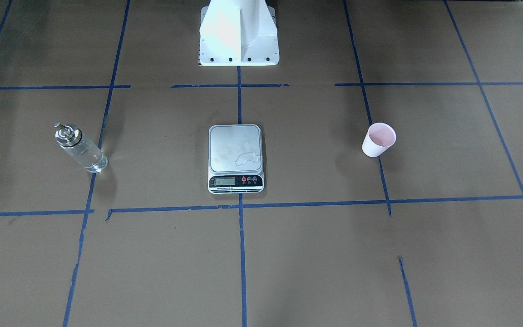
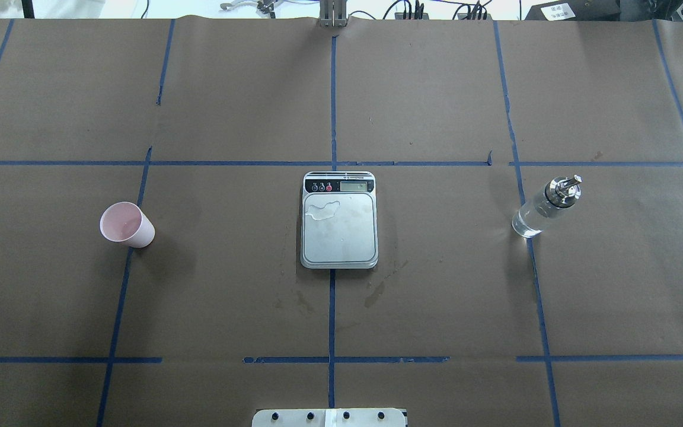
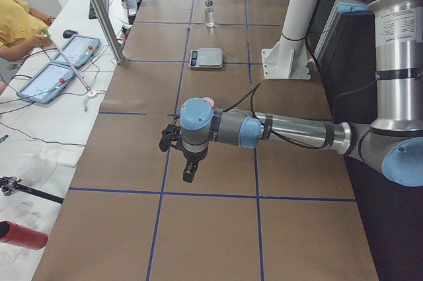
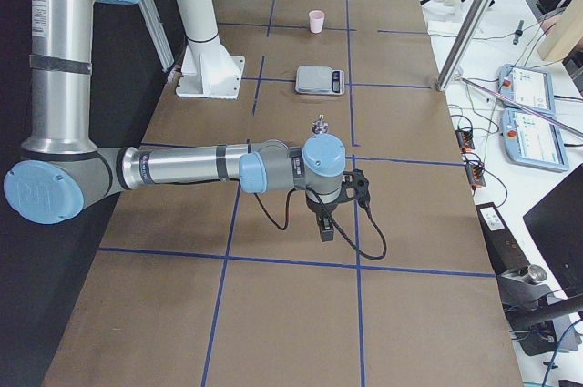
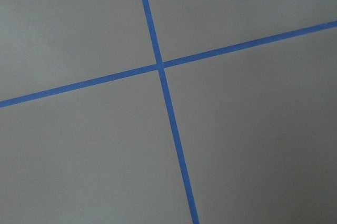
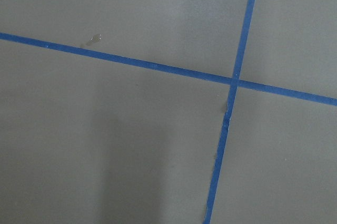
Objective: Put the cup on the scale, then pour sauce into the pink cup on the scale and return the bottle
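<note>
Everywhere brown paper (image 2: 436, 296), blue tape (image 2: 333, 107) grid; left claw (image 3: 188, 175), right claw (image 4: 325, 230): cannot tell spread.

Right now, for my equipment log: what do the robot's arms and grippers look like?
The left arm and right arm are silver tubes with pale blue joint caps, each trailing a black cable. The left gripper and right gripper are black.

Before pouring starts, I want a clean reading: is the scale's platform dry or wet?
Wet: a clear puddle lies on the scale platform, near its display strip.
</note>
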`<control>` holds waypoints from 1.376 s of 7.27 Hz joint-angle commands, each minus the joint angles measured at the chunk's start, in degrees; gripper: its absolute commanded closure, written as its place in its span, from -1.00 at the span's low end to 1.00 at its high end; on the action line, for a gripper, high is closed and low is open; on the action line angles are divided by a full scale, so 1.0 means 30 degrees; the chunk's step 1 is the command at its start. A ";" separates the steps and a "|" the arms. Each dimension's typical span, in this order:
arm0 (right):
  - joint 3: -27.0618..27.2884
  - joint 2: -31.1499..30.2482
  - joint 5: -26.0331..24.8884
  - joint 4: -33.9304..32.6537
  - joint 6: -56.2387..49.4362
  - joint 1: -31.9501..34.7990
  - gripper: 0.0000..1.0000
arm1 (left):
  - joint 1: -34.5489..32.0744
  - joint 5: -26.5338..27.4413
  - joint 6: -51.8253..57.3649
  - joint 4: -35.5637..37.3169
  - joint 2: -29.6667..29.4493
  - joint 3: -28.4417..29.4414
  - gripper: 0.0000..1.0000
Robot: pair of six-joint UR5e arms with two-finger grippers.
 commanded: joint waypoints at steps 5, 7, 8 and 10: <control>0.0004 0.0015 0.0029 0.0004 -0.0004 -0.0034 -1.00 | 0.1397 -0.1874 -0.2680 -0.1384 -0.0325 -0.0220 -0.99; -0.0025 -0.0014 0.1049 -0.0025 0.0025 -0.0034 -1.00 | 0.3772 -0.1673 -0.8656 -0.5762 -0.0737 -0.0220 -0.97; -0.0025 -0.0072 0.1229 0.0004 -0.0004 -0.0034 -1.00 | 0.4708 -0.1614 -0.9377 -0.6161 -0.1173 -0.0191 -0.98; -0.0054 -0.0014 0.1202 0.0033 -0.0092 -0.0064 -1.00 | 0.5854 -0.1672 -0.9792 -0.7123 -0.1353 -0.0221 -1.00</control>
